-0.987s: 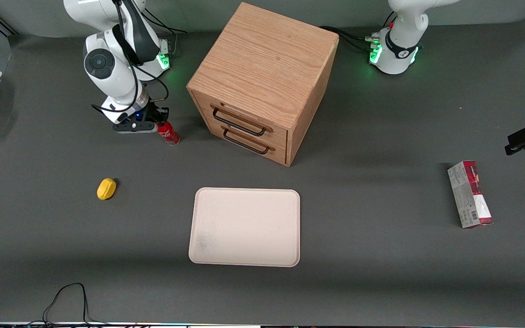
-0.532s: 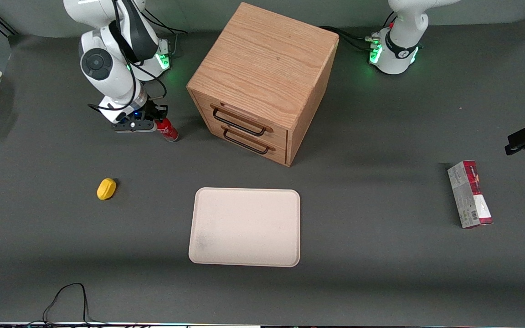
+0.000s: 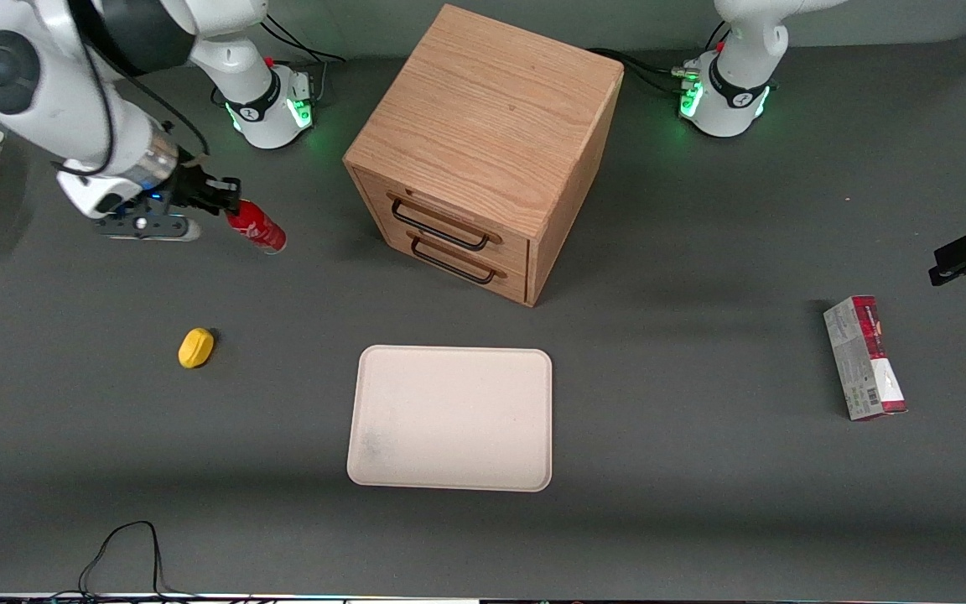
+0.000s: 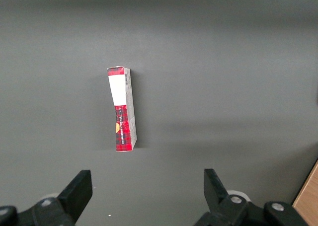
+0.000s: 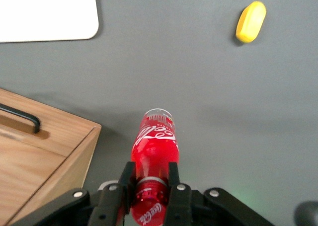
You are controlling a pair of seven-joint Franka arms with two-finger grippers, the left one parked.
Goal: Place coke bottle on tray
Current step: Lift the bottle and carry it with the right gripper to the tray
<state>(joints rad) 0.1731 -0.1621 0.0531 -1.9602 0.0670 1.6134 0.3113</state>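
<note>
While the gripper (image 3: pixel 227 208) hangs in the air toward the working arm's end of the table, its two fingers (image 5: pixel 125 179) are clamped on the neck of the coke bottle (image 3: pixel 256 227), just below the red cap. The bottle is carried clear of the grey table (image 3: pixel 701 470), its body pointing down and away from the fingers, and in the right wrist view (image 5: pixel 154 161) the white script logo reads along its red side. In the front view the bottle sits beside the wooden cabinet (image 3: pixel 483 151), with a stretch of bare table between them, and the cabinet's two drawers with dark handles face the front camera. The tray (image 3: pixel 451 418) lies flat on the table nearer the front camera than the cabinet, well apart from the bottle, and holds nothing. A small yellow object (image 3: pixel 195 347) rests on the table between the bottle and the front camera. A red-and-grey carton box (image 3: pixel 864 357) lies toward the parked arm's end of the table.
</note>
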